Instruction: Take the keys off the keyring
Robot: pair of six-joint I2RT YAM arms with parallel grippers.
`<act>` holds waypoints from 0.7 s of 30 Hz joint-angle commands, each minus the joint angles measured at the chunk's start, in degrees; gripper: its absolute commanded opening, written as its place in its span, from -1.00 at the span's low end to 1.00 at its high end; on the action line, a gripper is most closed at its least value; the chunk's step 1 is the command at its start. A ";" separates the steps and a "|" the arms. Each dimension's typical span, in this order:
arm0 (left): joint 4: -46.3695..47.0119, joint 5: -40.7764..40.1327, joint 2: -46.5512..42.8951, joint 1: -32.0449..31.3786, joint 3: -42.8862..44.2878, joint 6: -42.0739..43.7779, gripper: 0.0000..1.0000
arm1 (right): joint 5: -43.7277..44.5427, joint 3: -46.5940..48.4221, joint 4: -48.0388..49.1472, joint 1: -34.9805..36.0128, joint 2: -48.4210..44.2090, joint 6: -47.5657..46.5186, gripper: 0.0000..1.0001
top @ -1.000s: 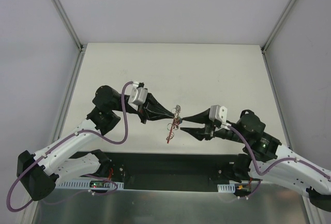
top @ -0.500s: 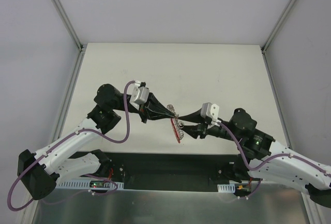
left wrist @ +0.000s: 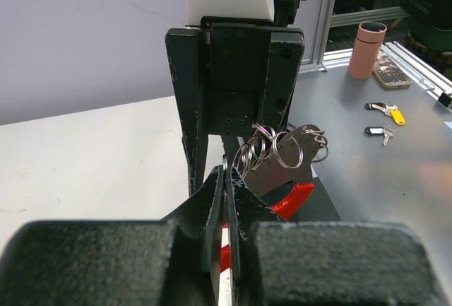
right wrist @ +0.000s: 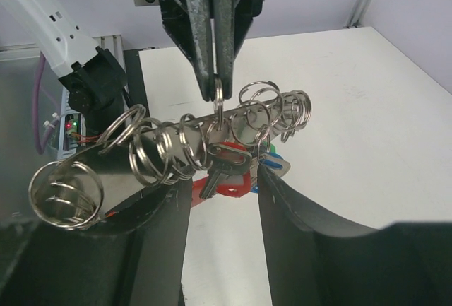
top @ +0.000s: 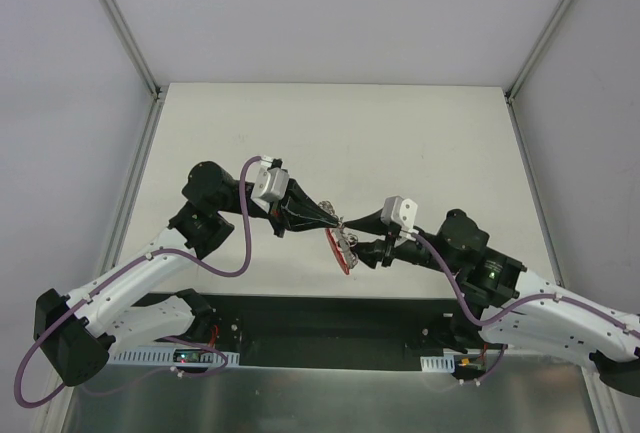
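- At left, the left gripper was pressed shut, pinching one silvery loop of the keyring in mid-air, where it had been a second before.
- At centre, the red band had shifted rightward and turned.
- At right, the right gripper had moved in, jaws spread either side of the keys and pinching nothing visible. I judged no key freed yet.
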 commanded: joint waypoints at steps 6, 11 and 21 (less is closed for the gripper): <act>0.76 -0.26 -1.12 0.15 2.63 3.61 -1.00 | 7.94 1.03 4.61 1.45 0.19 2.80 -0.07; -0.20 -0.61 -1.30 0.23 2.89 4.31 -1.00 | 9.71 1.29 4.62 1.97 1.25 2.80 -0.30; -5.02 -1.75 -3.49 0.58 2.28 6.94 -1.00 | 15.94 0.94 1.99 2.24 -1.12 2.80 -0.98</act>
